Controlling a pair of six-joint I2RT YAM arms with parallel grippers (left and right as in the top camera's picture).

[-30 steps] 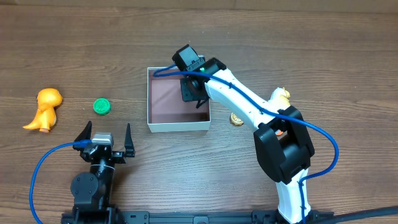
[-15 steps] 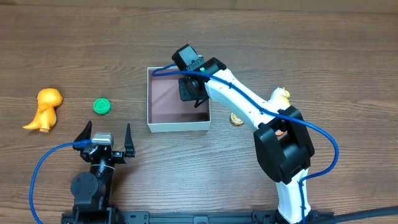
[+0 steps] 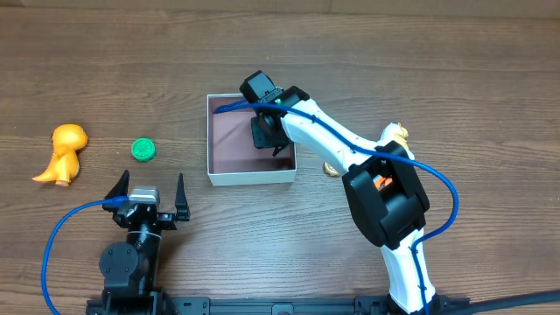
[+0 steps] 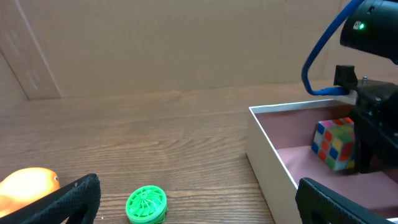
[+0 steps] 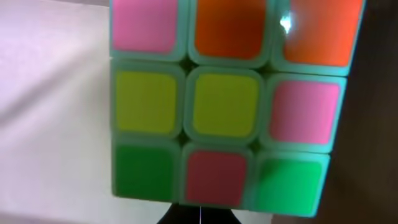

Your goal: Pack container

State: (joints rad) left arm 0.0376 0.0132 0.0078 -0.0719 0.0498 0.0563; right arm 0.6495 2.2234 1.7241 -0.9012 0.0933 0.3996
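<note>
The container [image 3: 252, 178] is a square white-walled box with a pinkish-brown floor, left of centre on the table. It also shows in the left wrist view [image 4: 267, 155]. My right gripper [image 3: 267, 131] is down inside it at its far right part, shut beside a multicoloured puzzle cube [image 4: 336, 144]. The cube fills the right wrist view [image 5: 224, 106] and is hidden under the gripper from overhead. My left gripper [image 3: 149, 185] is open and empty near the table's front edge, left of the container, and its fingertips frame the left wrist view [image 4: 196, 193].
A green ridged disc [image 3: 143, 150] lies left of the container, also in the left wrist view [image 4: 147, 205]. An orange dinosaur toy [image 3: 63, 153] stands at the far left. A yellow toy [image 3: 398, 133] and a small gold piece [image 3: 332, 166] lie right of the container.
My right arm has moved down a little inside the container. The left arm has not moved.
</note>
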